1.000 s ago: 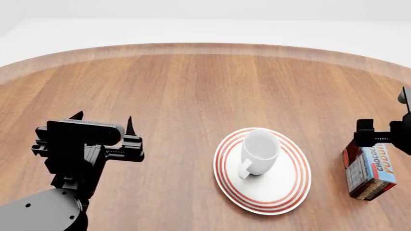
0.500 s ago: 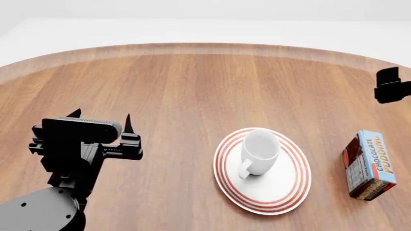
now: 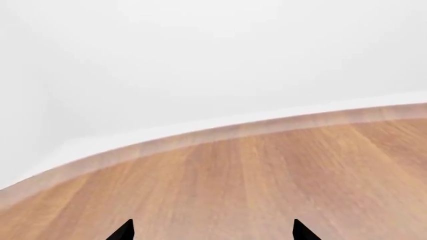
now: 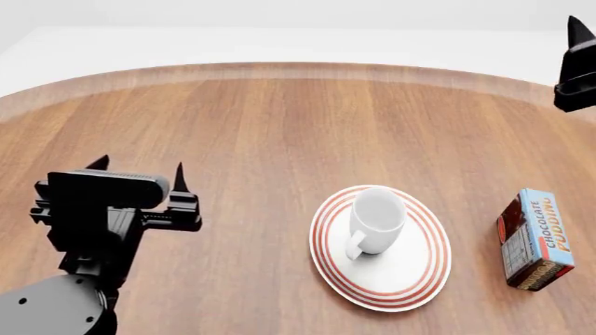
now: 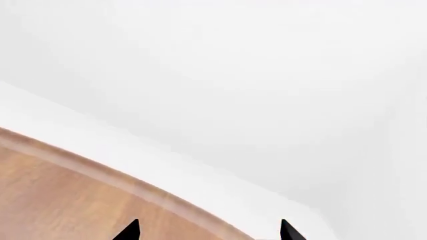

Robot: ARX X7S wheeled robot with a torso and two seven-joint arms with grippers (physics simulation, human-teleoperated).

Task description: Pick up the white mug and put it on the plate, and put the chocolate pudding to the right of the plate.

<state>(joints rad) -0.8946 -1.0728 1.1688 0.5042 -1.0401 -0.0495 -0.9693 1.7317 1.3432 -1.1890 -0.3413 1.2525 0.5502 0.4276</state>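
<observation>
both arms' fingers [image 4: 138,172] spread, holding nothing; white mug [image 4: 376,221] on plate [image 4: 416,273], chocolate pudding [image 4: 534,239] beside it.

1. The wooden surface [image 4: 279,132] is bare across its far half and between the left hand [image 4: 138,174] and the plate [image 4: 410,276].
2. The mug [image 4: 377,222] stands on the plate, blocking its middle.
3. The pudding carton [image 4: 534,239] lies just right of the plate, a narrow gap between them.
4. The right hand [image 4: 577,42] hangs at the surface's far right edge, fingers apart, well away from everything.
</observation>
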